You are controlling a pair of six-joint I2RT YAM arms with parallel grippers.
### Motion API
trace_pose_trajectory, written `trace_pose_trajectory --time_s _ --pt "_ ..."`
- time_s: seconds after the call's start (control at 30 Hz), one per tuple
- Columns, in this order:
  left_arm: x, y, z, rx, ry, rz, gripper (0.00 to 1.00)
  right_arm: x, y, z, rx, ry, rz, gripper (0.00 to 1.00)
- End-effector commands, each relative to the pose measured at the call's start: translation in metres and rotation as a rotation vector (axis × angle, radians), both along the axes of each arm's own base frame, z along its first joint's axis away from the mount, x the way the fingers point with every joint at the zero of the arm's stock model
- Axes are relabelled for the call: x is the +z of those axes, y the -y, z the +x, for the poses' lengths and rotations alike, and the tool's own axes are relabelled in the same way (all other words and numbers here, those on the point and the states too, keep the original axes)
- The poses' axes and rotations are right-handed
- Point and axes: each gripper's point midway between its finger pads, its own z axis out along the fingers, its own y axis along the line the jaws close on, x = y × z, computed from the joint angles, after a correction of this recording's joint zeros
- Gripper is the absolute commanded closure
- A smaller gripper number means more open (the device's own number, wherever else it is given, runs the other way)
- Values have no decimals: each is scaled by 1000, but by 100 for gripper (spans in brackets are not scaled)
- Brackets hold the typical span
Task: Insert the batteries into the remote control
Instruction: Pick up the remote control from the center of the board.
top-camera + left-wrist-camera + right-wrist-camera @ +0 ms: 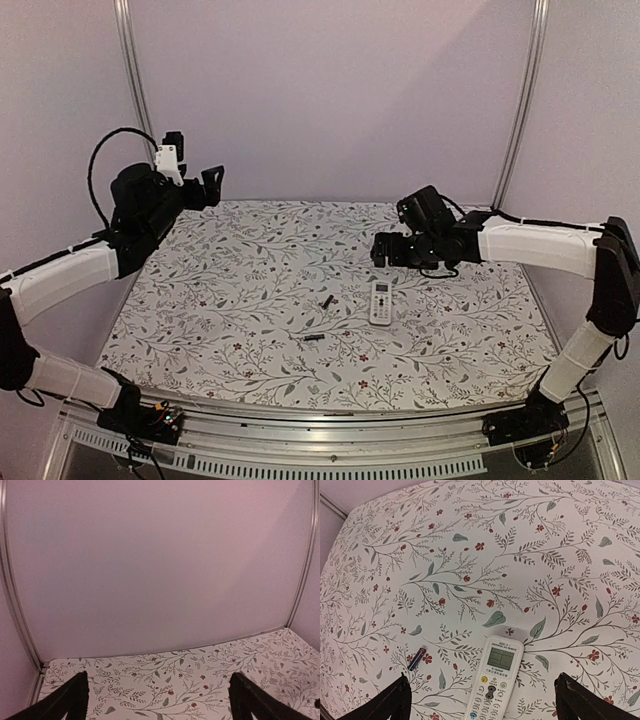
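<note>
The white remote control [381, 302] lies face up on the floral table, screen and buttons showing; the right wrist view has it at the bottom centre [496, 677]. Two thin dark batteries lie loose to its left: one [326, 300] close to it, also seen in the right wrist view [416, 658], and another [313, 339] nearer the front. My right gripper [385, 250] hovers open just behind the remote, its jaws wide apart. My left gripper [205, 187] is raised at the back left, open and empty [159, 680], facing the back wall.
The flower-patterned table cover [250, 290] ends at an aluminium rail [330, 410] along the near edge. Pale walls with metal corner posts [135, 80] close in the back and sides.
</note>
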Motion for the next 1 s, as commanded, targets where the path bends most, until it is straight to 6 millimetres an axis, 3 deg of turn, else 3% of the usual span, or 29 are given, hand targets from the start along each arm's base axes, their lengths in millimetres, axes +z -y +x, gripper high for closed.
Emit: trace_pose_trajectory --time_s 0.0,0.13,0.23,0.37,0.6,0.7,0.8,0.87,0.97 --pt "-24 35 -18 -153 -140 -52 3 -66 -4 -22 -68 -228 -118 1" --pt "-22 50 -32 -175 -128 -12 3 -84 -29 -20 -48 -273 -172 1" --pt "-13 54 -41 -193 -88 -10 3 -110 -36 -21 -45 -321 -219 1" --pt "-5 53 -52 -179 -37 3 3 -138 -29 -25 -67 -369 -291 1" --pt "2 61 -61 -206 -10 15 3 -152 -17 -30 -91 -392 -351 5" --pt "0 66 -63 -219 -11 18 3 -153 -15 -31 -91 -387 -353 18" --pt "-1 69 -64 -227 -13 22 3 -149 -16 -30 -88 -377 -346 42" --pt "-2 70 -64 -230 -15 23 3 -140 -20 -27 -78 -361 -324 56" --pt "-5 74 -64 -240 -21 28 3 -114 -29 -19 -52 -307 -283 64"
